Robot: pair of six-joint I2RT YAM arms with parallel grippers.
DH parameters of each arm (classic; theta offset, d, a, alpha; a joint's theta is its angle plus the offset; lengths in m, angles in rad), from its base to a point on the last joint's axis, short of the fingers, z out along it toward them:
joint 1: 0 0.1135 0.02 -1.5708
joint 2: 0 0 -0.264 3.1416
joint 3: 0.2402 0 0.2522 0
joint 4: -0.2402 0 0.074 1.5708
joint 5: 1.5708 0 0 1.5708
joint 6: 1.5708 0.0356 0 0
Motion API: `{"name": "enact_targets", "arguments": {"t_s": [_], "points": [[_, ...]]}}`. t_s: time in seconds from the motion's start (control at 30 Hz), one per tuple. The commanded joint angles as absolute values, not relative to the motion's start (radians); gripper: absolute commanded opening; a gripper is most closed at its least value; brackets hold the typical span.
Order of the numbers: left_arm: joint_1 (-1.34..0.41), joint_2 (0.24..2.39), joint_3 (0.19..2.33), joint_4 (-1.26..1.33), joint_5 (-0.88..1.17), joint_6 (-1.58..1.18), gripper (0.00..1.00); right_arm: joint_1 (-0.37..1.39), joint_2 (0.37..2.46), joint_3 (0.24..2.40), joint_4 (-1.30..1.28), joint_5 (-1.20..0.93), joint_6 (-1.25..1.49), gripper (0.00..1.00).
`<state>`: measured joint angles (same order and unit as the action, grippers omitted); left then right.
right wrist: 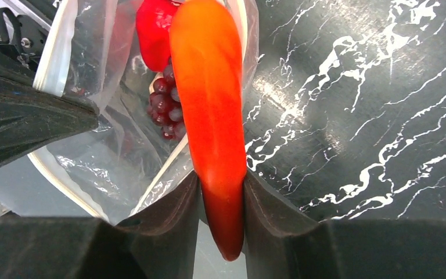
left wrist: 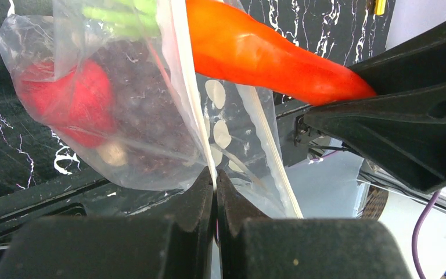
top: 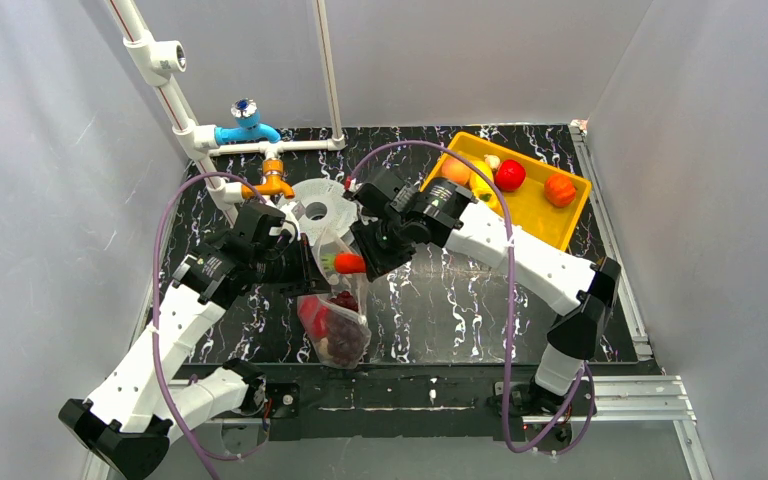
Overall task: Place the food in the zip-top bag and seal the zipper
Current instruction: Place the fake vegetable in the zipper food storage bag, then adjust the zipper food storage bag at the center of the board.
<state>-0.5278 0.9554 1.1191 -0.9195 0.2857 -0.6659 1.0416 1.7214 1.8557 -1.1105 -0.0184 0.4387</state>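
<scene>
The clear dotted zip-top bag [top: 338,320] hangs at the table's middle, with a red pepper [top: 312,316] and dark grapes [top: 342,338] inside. My left gripper [top: 300,262] is shut on the bag's mouth edge [left wrist: 212,165] and holds it up. Its pale zipper strip [left wrist: 273,157] runs beside my fingers. My right gripper [top: 368,262] is opening around the narrow end of an orange carrot [right wrist: 212,110]. The carrot's wide end points into the open mouth, above the pepper [right wrist: 154,26] and grapes [right wrist: 165,107]. The carrot [left wrist: 267,55] also shows in the left wrist view, green top first.
A yellow tray [top: 540,210] at the back right holds an apple [top: 509,175], a peach [top: 559,189] and yellow and orange pieces. A white ring-shaped spool [top: 316,208] lies behind the bag. White pipes with a blue and an orange fitting [top: 247,128] stand at the back left.
</scene>
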Motion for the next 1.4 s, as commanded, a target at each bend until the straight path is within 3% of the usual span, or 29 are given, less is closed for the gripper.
{"name": "enact_targets", "arguments": {"t_s": [0.0, 0.13, 0.37, 0.8, 1.13, 1.37], "points": [[-0.532, 0.944, 1.118, -0.921, 0.307, -0.662, 0.0, 1.055, 1.713, 1.939, -1.119, 0.013, 0.43, 0.41], [-0.532, 0.945, 1.126, -0.92, 0.308, -0.662, 0.0, 1.068, 1.753, 1.999, -1.1, -0.054, 0.443, 0.49], [-0.533, 0.933, 1.124, -0.933, 0.3, -0.664, 0.0, 1.072, 1.738, 1.958, -0.957, -0.271, 0.445, 0.51], [-0.532, 0.77, 1.164, -0.776, 0.312, -0.663, 0.0, 1.055, 1.627, 1.852, -0.905, -0.173, 0.435, 0.51], [-0.533, 0.893, 1.065, -0.895, 0.296, -0.704, 0.0, 0.999, 1.516, 1.751, -0.844, -0.064, 0.452, 0.54], [-0.532, 0.908, 1.067, -0.902, 0.295, -0.695, 0.0, 0.881, 1.484, 1.663, -0.838, -0.098, 0.485, 0.56]]}}
